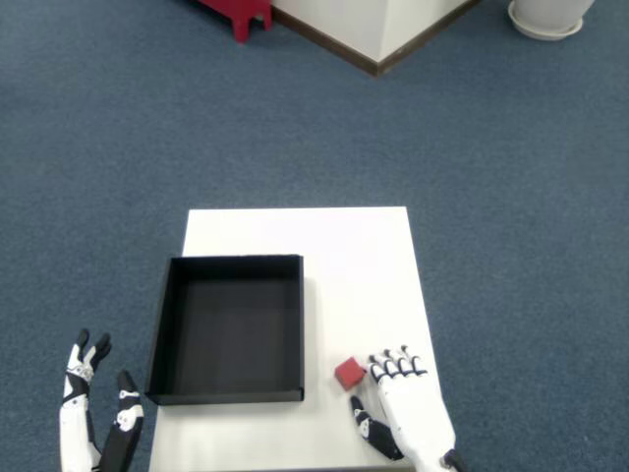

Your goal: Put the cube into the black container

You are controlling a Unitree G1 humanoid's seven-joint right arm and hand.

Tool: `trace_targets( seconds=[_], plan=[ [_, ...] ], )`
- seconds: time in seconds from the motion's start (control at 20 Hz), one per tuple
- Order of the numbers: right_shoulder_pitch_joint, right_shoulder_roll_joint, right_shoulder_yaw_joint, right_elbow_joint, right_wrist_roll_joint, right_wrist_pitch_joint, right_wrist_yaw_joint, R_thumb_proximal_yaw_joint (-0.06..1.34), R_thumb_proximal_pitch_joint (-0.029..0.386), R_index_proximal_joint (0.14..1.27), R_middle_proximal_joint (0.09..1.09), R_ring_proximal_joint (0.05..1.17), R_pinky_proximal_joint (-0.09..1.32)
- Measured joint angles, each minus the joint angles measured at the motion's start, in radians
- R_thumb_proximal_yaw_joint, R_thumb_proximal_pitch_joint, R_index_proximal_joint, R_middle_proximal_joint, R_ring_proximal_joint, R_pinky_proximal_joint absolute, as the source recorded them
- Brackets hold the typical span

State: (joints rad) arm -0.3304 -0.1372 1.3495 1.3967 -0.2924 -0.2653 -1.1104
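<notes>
A small red cube (348,373) lies on the white table (359,258), just right of the black container's near right corner. The black container (299,324) is a shallow open tray with nothing in it. My right hand (409,407) rests on the table right of the cube. Its curled fingertips (392,366) sit beside the cube's right edge, and the thumb (368,431) lies below the cube, apart from it. Nothing is held in that hand. The left hand (94,423) hangs open off the table's left side.
Blue carpet surrounds the small table. A red object (239,12), a white wall corner with a brown skirting (376,44) and a white pot (546,15) stand far off at the top. The table's near edge is close under my right hand.
</notes>
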Motion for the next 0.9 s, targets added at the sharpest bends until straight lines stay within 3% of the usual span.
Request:
trace_targets(
  seconds=[0.25,0.7,0.8,0.9],
  plan=[
    [0.002,0.0,-0.001,0.007,0.015,-0.006,-0.013,1.26,0.196,1.08,0.35,0.29,0.2],
    [-0.001,0.0,0.0,0.01,0.022,-0.011,-0.028,1.21,0.188,1.06,0.36,0.29,0.21],
    [0.0,-0.001,0.0,0.012,0.023,-0.019,-0.032,0.81,0.147,0.82,0.35,0.29,0.2],
    [0.002,-0.003,0.0,0.021,0.023,-0.026,-0.033,0.64,0.122,0.72,0.34,0.28,0.17]
  ],
)
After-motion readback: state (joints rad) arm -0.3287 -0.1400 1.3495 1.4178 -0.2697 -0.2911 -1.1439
